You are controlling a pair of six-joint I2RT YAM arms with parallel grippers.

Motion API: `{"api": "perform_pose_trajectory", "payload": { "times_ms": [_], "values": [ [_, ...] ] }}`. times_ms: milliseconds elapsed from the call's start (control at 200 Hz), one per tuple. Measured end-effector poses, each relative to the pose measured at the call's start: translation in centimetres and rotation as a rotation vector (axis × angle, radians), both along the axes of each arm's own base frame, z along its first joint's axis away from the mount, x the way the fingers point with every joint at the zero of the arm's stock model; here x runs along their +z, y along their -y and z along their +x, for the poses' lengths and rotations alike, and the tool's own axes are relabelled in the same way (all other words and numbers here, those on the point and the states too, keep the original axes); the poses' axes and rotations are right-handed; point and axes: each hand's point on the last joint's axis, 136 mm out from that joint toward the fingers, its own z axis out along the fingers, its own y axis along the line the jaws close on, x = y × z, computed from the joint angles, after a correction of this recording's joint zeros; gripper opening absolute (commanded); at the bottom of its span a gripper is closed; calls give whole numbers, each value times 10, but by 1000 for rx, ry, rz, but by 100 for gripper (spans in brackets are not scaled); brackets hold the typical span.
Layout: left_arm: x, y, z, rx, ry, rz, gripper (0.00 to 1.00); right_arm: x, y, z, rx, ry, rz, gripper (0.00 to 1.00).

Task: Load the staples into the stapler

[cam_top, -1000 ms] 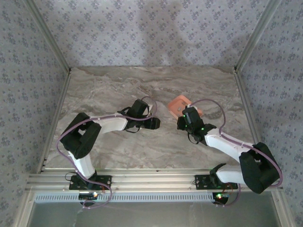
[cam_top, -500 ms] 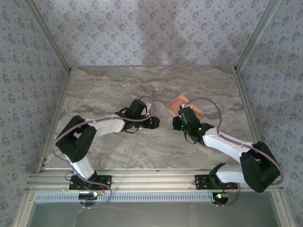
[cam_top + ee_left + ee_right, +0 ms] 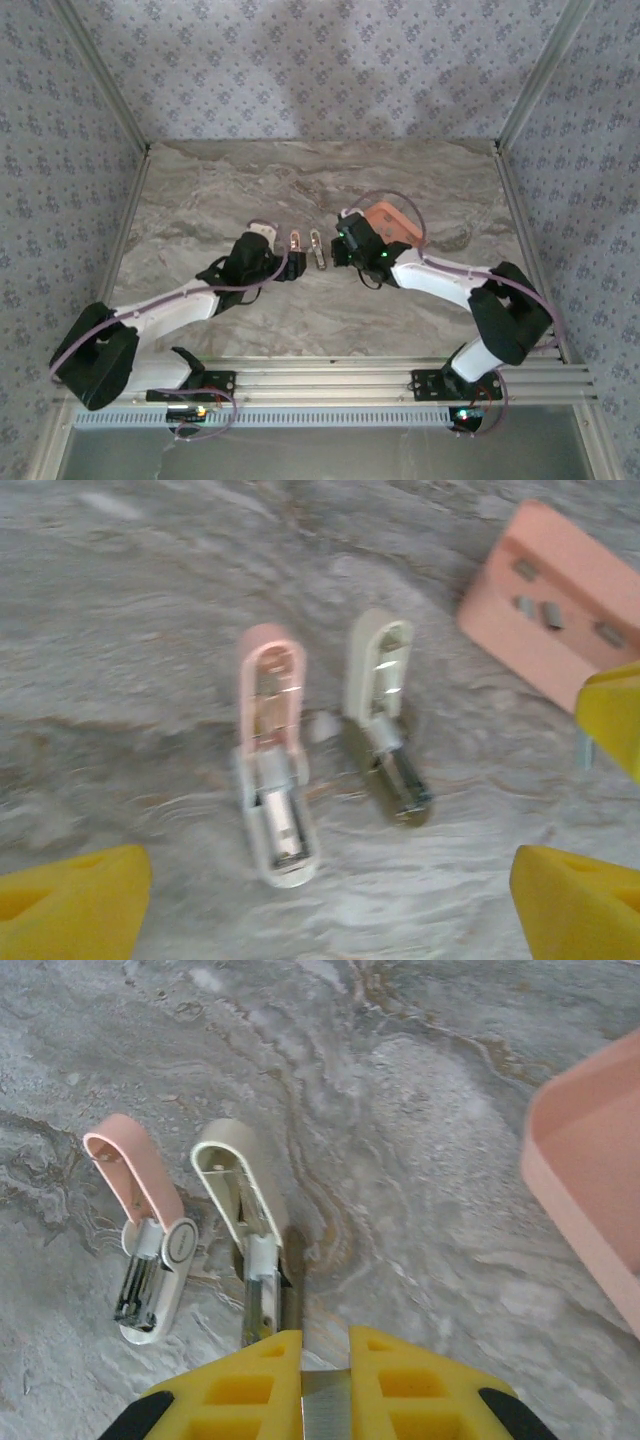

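Note:
Two small staplers lie open side by side on the marble table: a pink one [image 3: 296, 243] [image 3: 272, 750] [image 3: 145, 1250] and a cream one [image 3: 318, 250] [image 3: 385, 720] [image 3: 245, 1220]. My left gripper [image 3: 283, 264] [image 3: 330, 880] is open just short of them, holding nothing. My right gripper [image 3: 340, 250] [image 3: 325, 1345] sits right beside the cream stapler, shut on a grey metal strip of staples [image 3: 325, 1405]. More staples [image 3: 550, 610] lie in the salmon-pink tray [image 3: 395, 222] [image 3: 520, 640] [image 3: 580, 1170] behind my right gripper.
The table's raised metal rails [image 3: 125, 230] run along the left and right sides, with patterned walls beyond. Open marble [image 3: 300, 190] stretches behind the staplers and in front of them towards the arm bases.
My left gripper has opened and drawn back towards the near left, uncovering the two staplers. My right gripper has moved left from the tray to the cream stapler.

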Motion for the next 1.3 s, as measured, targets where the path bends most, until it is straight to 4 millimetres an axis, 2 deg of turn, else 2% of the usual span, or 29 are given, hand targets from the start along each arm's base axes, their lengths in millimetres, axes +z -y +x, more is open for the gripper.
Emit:
{"api": "perform_pose_trajectory", "payload": {
  "times_ms": [165, 385, 750, 1304],
  "values": [
    [-15, -37, -3, 134, 15, 19, 97, -12, -26, 5, 43, -13, -39, 15],
    [-30, -62, -6, 234, 4, 36, 98, -27, -43, 6, 67, -34, -77, 15],
    [-23, -70, 0, 272, 29, 18, 98, -42, -49, 7, 69, -52, -123, 14],
    [-23, -73, -2, 276, 33, 13, 98, -55, -44, 12, 41, -58, -180, 14]
  ]
}}
